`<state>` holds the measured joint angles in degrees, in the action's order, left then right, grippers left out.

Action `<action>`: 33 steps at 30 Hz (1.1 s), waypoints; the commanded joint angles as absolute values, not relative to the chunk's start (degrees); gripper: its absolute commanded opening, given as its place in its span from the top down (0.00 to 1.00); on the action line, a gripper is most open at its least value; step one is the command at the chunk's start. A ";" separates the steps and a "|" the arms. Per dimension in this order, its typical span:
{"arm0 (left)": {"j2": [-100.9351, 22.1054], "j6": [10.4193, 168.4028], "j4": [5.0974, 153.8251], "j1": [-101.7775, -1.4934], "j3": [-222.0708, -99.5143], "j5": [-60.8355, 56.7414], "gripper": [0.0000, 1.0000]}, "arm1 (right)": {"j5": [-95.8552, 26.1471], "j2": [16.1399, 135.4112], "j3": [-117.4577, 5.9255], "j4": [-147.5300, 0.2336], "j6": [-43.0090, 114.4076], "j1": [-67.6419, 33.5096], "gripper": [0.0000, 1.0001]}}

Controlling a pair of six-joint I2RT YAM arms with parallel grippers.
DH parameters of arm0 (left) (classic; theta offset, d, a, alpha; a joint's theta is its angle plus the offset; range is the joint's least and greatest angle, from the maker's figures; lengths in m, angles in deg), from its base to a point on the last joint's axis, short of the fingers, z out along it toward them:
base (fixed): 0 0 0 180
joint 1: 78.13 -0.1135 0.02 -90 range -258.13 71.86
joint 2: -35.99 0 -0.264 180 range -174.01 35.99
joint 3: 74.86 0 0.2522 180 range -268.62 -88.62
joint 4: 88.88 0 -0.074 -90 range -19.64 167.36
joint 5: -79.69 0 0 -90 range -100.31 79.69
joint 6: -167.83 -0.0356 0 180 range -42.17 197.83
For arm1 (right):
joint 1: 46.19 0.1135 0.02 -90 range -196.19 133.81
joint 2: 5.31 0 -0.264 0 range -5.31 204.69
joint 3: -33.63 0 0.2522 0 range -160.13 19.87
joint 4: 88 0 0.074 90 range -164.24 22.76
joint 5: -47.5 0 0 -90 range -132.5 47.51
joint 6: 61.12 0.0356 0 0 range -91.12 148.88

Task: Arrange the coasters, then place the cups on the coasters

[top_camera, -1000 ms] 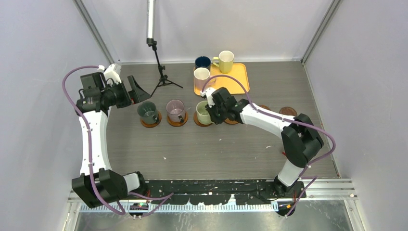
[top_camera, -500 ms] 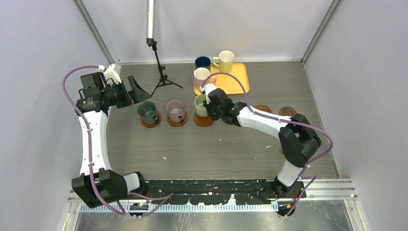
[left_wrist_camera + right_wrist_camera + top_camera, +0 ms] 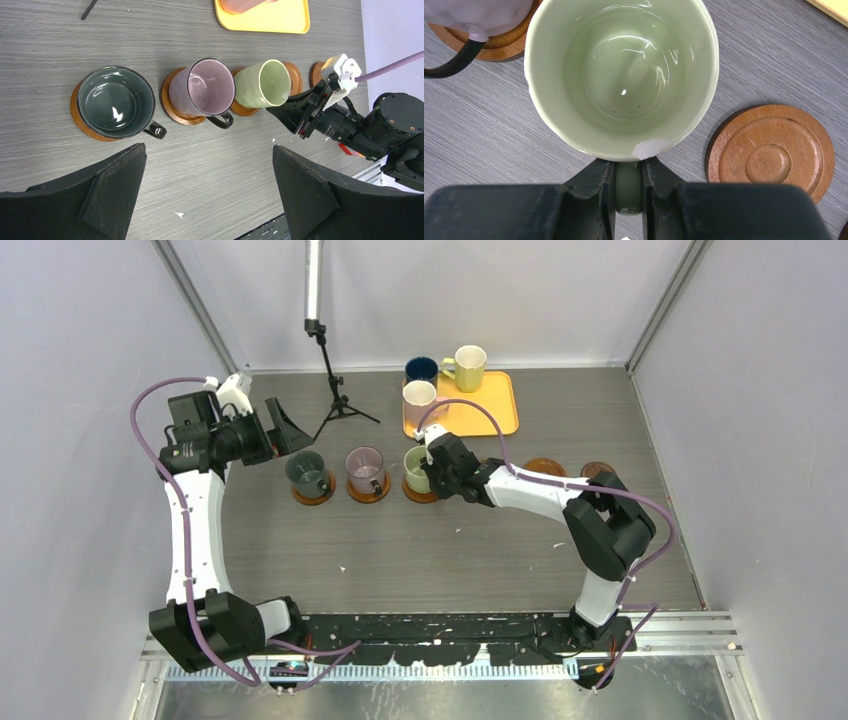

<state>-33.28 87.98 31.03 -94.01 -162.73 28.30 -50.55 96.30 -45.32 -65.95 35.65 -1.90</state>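
We see the right gripper (image 3: 628, 176) clamped on the handle of the light green mug (image 3: 621, 75). The mug leans tilted over its coaster (image 3: 294, 75), just beside the mauve mug (image 3: 202, 92); we cannot tell if its base touches the wood. One empty coaster (image 3: 771, 152) lies near it. The left gripper (image 3: 207, 200) hangs with jaws wide apart, holding nothing, near the dark green mug (image 3: 116, 101).

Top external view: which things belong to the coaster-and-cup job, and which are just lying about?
Belongs: dark green ceramic mug, mauve ceramic mug, light green ceramic mug (handle in the right end effector), pink ceramic mug, navy blue ceramic mug, pale yellow ceramic mug; round brown wooden coasters.
Lying about: rectangular yellow-orange tray, black tripod stand.
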 commanded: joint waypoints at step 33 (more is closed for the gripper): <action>-32.54 86.77 31.66 -94.43 -162.40 28.88 0.00 | -49.05 90.42 -44.69 -65.38 34.92 -1.38 0.44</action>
<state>-33.28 87.83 31.03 -94.01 -162.29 28.30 -50.33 94.99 -44.10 -65.42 35.89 -1.70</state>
